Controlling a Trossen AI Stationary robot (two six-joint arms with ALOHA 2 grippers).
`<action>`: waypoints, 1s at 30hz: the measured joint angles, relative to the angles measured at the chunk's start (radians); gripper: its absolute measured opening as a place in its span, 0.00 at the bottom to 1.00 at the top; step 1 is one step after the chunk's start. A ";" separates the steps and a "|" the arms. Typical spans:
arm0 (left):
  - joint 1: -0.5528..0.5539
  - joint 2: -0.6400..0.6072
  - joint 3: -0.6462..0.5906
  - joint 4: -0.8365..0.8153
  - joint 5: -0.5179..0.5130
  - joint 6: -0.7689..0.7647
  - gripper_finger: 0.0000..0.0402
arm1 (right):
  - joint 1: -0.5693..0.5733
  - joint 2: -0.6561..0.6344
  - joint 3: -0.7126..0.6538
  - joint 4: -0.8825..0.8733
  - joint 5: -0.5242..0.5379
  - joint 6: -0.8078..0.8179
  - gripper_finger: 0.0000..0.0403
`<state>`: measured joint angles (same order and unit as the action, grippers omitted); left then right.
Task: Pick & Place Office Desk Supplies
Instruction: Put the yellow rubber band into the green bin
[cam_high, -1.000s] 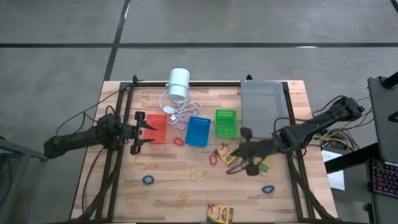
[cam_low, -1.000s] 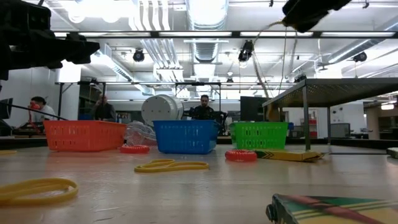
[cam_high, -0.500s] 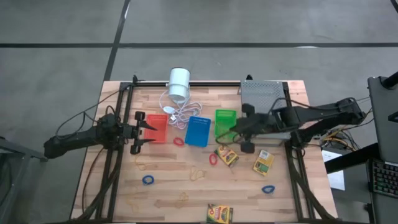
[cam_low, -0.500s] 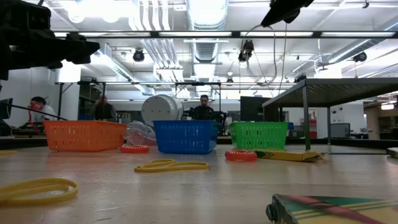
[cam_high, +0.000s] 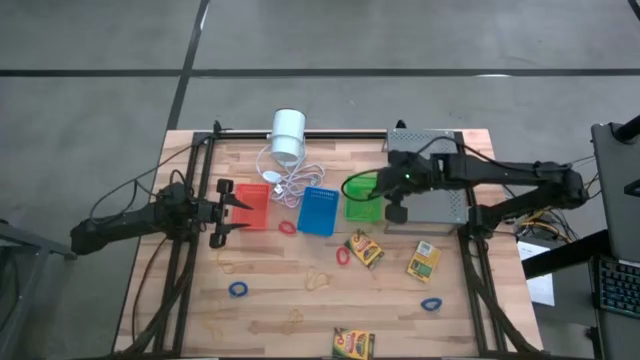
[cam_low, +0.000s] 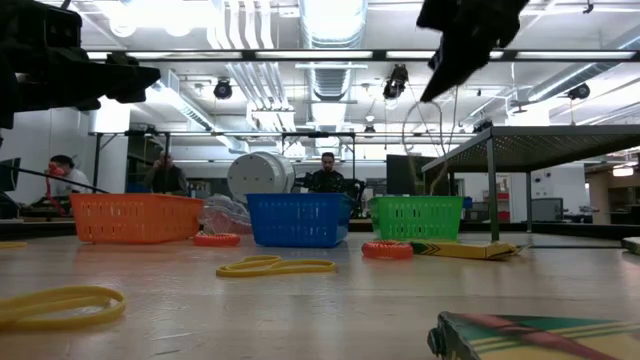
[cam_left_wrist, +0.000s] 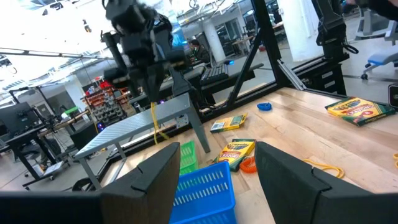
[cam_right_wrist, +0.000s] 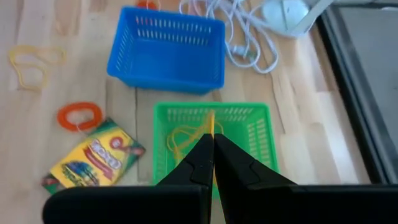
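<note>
The right gripper (cam_right_wrist: 212, 149) has its two dark fingers pressed together, and a thin yellow rubber band (cam_right_wrist: 189, 134) is pinched between the tips. The band hangs in loops down into the green basket (cam_right_wrist: 261, 134), which sits on the wooden table (cam_right_wrist: 81, 74). The blue basket (cam_right_wrist: 166, 50) is just beside the green one. A crayon box (cam_right_wrist: 93, 158) lies tilted next to the green basket, with a red rubber band (cam_right_wrist: 79, 116) near it. A tan rubber band (cam_right_wrist: 32, 64) lies farther off. A white cord (cam_right_wrist: 239, 31) is curled up beside the blue basket.
</note>
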<state>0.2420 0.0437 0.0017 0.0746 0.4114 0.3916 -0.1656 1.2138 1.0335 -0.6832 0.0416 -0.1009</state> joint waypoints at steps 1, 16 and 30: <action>0.000 0.000 0.000 0.000 0.000 0.000 0.52 | -0.018 0.001 -0.016 0.022 -0.023 -0.014 0.02; 0.000 0.000 0.000 0.000 0.000 0.000 0.52 | -0.140 0.193 -0.043 0.062 -0.123 -0.059 0.02; 0.000 0.000 0.000 0.000 0.000 0.000 0.52 | -0.145 0.459 0.075 -0.025 -0.121 -0.064 0.02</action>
<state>0.2420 0.0437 0.0017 0.0746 0.4118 0.3916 -0.3108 1.6727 1.1087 -0.7084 -0.0797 -0.1648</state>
